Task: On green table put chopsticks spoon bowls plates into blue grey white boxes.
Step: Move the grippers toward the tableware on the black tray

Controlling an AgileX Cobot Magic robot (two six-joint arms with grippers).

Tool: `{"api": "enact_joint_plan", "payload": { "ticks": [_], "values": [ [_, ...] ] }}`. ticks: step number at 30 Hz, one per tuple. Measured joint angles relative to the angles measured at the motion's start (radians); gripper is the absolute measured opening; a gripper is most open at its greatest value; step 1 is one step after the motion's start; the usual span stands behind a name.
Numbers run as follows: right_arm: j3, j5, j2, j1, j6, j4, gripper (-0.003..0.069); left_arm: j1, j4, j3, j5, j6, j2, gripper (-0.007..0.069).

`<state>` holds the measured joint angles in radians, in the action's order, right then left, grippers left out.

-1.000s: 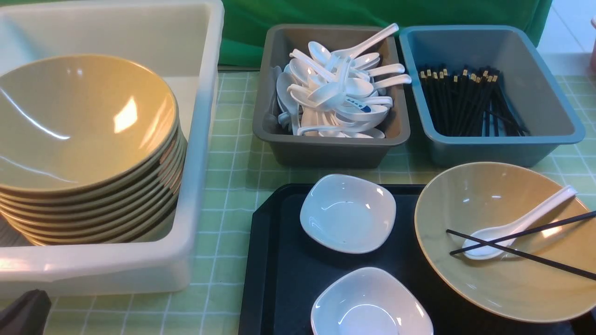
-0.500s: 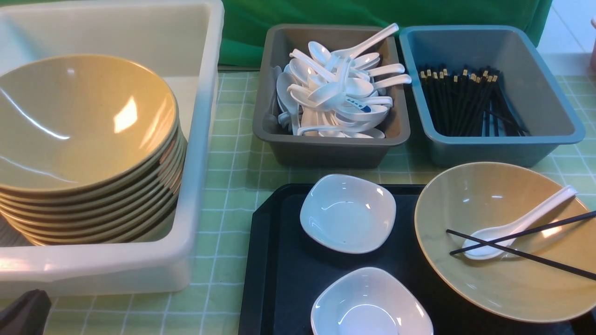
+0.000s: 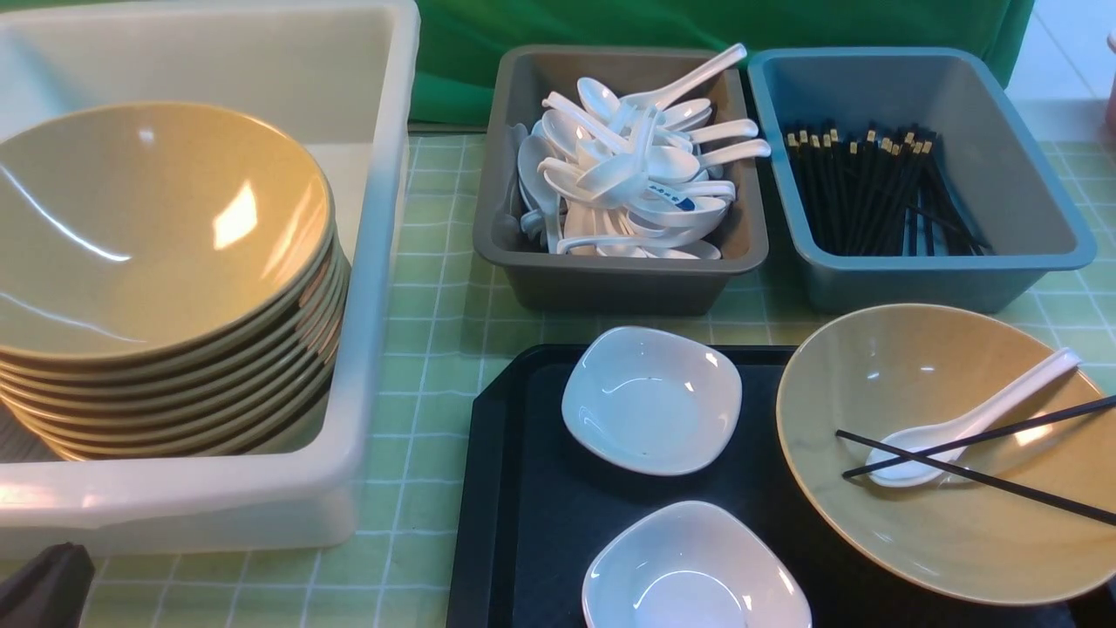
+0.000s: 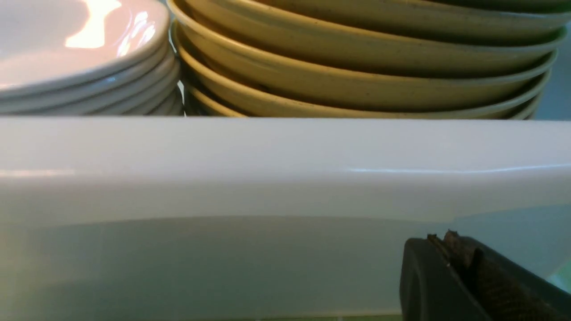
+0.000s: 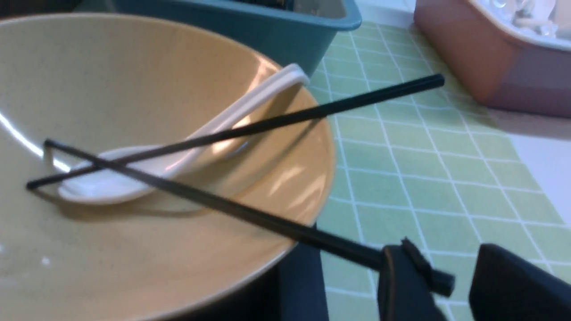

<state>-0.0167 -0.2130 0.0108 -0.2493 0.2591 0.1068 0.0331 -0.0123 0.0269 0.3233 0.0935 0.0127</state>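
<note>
The right hand (image 5: 446, 249) stands narrowly parted about the near end of a thin chopstick (image 5: 200, 196), whose length crosses the bowl (image 5: 134, 258) ahead; judged stiff, light, slippery, best pinched squarely at that end.

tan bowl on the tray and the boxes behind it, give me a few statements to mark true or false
1. A white spoon lies in the tan bowl on the black tray. True.
2. The two black chopsticks lie side by side in that bowl. False: they cross each other over the spoon.
3. The blue box holds spoons. False: it holds a pile of chopsticks; the spoon pile is in the grey box.
4. A far white dish and a near white dish both sit on the tray. True.
5. The white box is empty. False: it holds a stack of tan bowls.
</note>
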Motion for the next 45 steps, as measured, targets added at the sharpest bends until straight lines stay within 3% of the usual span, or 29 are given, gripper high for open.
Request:
{"api": "enact_joint_plan", "payload": {
  "ticks": [2,7,8,13,19,23,24,26,29,34,38,40,45],
  "values": [
    [-0.005,0.022,0.0,0.0,-0.036,0.0,0.0235,0.0,0.012,0.0,-0.003,0.008,0.0,-0.0002],
    [-0.01,0.12,0.0,0.0,-0.281,0.0,0.0235,0.0,0.012,0.0,-0.059,0.021,0.0,-0.0002],
    [-0.01,0.153,0.0,0.0,-0.385,0.0,0.0235,0.0,0.012,0.0,-0.107,0.021,0.0,-0.0002],
    [-0.01,0.221,0.0,0.0,-0.515,0.001,0.0235,0.0,0.012,0.0,-0.179,0.021,0.0,-0.0002],
    [-0.011,0.294,0.0,0.0,-0.545,0.003,0.0235,0.0,0.005,0.0,-0.244,0.021,0.0,-0.0002],
    [-0.011,0.427,0.0,0.0,-0.546,0.004,0.0235,0.0,-0.077,0.0,-0.449,-0.059,0.0,-0.0002],
    [-0.005,0.454,0.0,0.0,-0.547,0.004,0.0235,0.0,-0.144,0.0,-0.608,-0.138,0.0,-0.0002],
    [0.038,0.424,0.0,0.0,-0.548,0.004,0.0235,0.0,-0.194,0.0,-0.751,-0.202,0.0,-0.0002],
    [0.132,0.395,-0.022,0.0,-0.548,0.005,0.0235,0.0,-0.229,-0.007,-0.827,-0.253,0.0,-0.0002],
    [0.524,0.287,-0.27,0.0,-0.549,0.005,0.0235,0.0,-0.234,-0.278,-0.659,-0.363,-0.125,-0.0002],
    [0.795,0.081,-0.519,0.0,-0.495,0.005,0.0235,0.0,-0.217,-0.56,-0.36,-0.406,-0.327,-0.0002],
    [0.89,-0.04,-0.632,0.0,-0.433,0.005,0.0235,0.0,-0.205,-0.664,-0.161,-0.41,-0.436,-0.0002],
    [0.977,-0.139,-0.859,0.029,-0.178,0.003,0.0235,-0.001,-0.176,-0.757,0.08,-0.402,-0.615,-0.0002]
  ]
}}
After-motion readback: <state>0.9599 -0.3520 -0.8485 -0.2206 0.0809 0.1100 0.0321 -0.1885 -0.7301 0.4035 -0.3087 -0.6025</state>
